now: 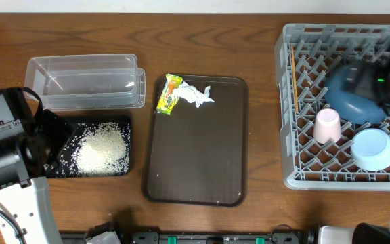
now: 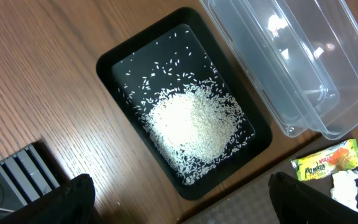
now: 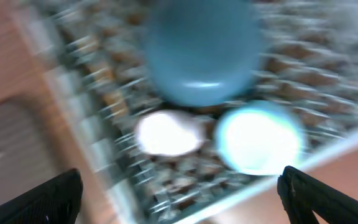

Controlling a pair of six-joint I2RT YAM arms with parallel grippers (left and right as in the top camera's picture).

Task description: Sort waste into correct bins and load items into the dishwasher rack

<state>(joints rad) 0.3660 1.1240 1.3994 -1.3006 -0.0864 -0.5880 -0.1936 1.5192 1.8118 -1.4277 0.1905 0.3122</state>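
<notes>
Two grippers in view, both empty. Left gripper (image 2: 180,180) has its jaws spread wide, nothing between them, hovering over the left end of the shallow black rectangular tray (image 1: 122,122), which sits near the left edge of the wooden table (image 1: 249,41). Loose white rice grains (image 1: 102,149) are piled mid-tray, with some scattered toward its far end. Clear rectangular plastic tub (image 1: 87,81) lies just behind the black tray, with no waste visible in it. Large brown serving tray (image 1: 195,149) is at table centre; the small yellow-green snack wrapper (image 1: 170,93) and crumpled white paper tissue (image 1: 196,95) touch each other at its far-left corner. Large square grey plastic lattice rack (image 1: 337,180) is at the right edge of the table. In the rack: large dark blue bowl (image 1: 354,95) at the middle, small pink cup (image 1: 328,125) just in front of it, pale blue bowl (image 1: 374,149) near the front-right corner, thin wooden chopstick (image 1: 294,81) along the left wall. Right gripper (image 3: 180,177) is above the rack; the wrist view is heavily blurred, fingers far apart, holding nothing.
</notes>
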